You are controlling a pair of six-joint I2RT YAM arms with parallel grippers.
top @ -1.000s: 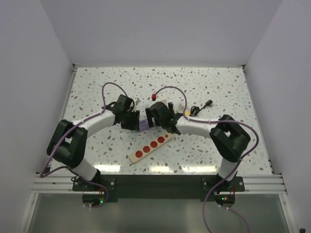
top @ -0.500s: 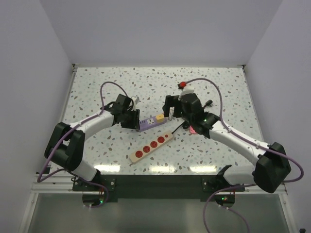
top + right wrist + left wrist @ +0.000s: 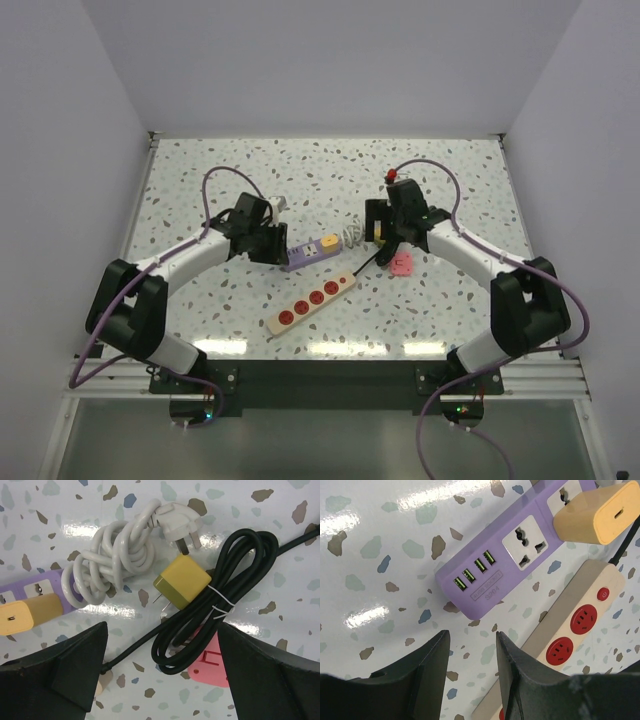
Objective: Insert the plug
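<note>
A purple power strip point(image 3: 302, 256) lies mid-table with a yellow adapter point(image 3: 328, 242) plugged into it; both also show in the left wrist view, the purple power strip point(image 3: 510, 565) and the yellow adapter point(image 3: 592, 517). My left gripper point(image 3: 275, 248) sits at the strip's left end, open and empty point(image 3: 472, 635). My right gripper point(image 3: 382, 235) is wide open point(image 3: 161, 630) above a loose olive-yellow plug point(image 3: 181, 587), whose bare prongs point down-left. The plug rests against a coiled black cable point(image 3: 227, 600).
A beige power strip point(image 3: 312, 298) with red sockets lies in front of the purple one. A coiled white cord point(image 3: 115, 560) with a white plug point(image 3: 177, 527) lies at the purple strip's right end. A pink flat piece point(image 3: 212, 662) lies under the black coil.
My right gripper left the purple strip, leaving the yellow adapter plugged in, and swung right over the loose plug and black cable. My left gripper stayed at the strip's left end.
</note>
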